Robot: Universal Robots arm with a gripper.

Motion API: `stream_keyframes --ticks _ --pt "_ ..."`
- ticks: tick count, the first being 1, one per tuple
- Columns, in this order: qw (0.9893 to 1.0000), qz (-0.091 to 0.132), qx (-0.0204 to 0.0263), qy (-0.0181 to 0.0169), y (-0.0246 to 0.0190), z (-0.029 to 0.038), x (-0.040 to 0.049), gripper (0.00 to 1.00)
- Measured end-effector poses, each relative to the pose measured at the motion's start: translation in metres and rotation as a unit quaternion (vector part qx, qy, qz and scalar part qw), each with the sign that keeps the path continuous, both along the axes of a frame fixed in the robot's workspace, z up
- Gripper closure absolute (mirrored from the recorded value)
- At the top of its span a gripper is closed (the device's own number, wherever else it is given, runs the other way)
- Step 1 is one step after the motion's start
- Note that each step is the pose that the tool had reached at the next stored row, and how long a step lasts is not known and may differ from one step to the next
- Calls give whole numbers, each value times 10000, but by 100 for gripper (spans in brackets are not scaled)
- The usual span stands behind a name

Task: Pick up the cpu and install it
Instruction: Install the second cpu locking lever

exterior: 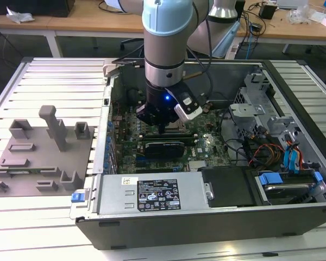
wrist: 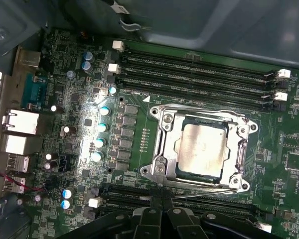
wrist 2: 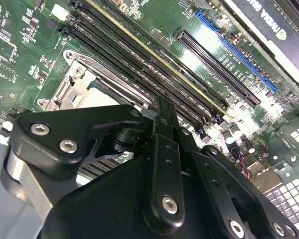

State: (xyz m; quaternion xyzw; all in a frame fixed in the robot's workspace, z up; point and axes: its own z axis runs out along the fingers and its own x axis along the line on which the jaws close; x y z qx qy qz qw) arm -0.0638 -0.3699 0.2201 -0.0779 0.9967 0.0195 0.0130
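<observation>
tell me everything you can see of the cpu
The cpu is a flat, square chip with a dull silvery metal top that has some faint smudges and a thin darker rim. In the first wrist view it lies level inside the metal socket frame on the green motherboard, between rows of black memory slots. The frame surrounds its edges, and nothing rests on top of it. The gripper is off to one side, not touching it.

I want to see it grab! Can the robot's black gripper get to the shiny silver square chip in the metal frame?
Probably yes: the black gripper hangs beside the silver square chip, whose top lies bare inside the metal socket frame.
</observation>
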Motion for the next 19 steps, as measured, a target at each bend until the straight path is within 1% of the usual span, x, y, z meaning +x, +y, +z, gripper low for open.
stream_keyframes --ticks 1,3,4,6,7,8,9,10,12,16,17,18,19 --pt "10000 0 2 0 0 0 0 89" --pt "10000 1 28 -1 -5 0 -1 89" --pt "10000 1 63 -2 -11 -1 -2 89" --pt "9999 0 171 -9 -28 -5 -7 89" --pt "9997 0 242 -12 -40 -8 -10 89" --pt "9996 0 296 -14 -50 -11 -12 89" --pt "9995 0 325 -15 -57 -12 -13 89" --pt "9993 0 386 -16 -74 -15 -16 89" --pt "9990 0 452 -16 -107 -16 -16 89" --pt "9987 0 515 -16 -169 -17 -17 89" --pt "9985 0 548 -16 -185 -18 -17 89" --pt "9981 0 609 -16 -204 -19 -18 89" --pt "9978 0 656 -16 -215 -22 -18 89"
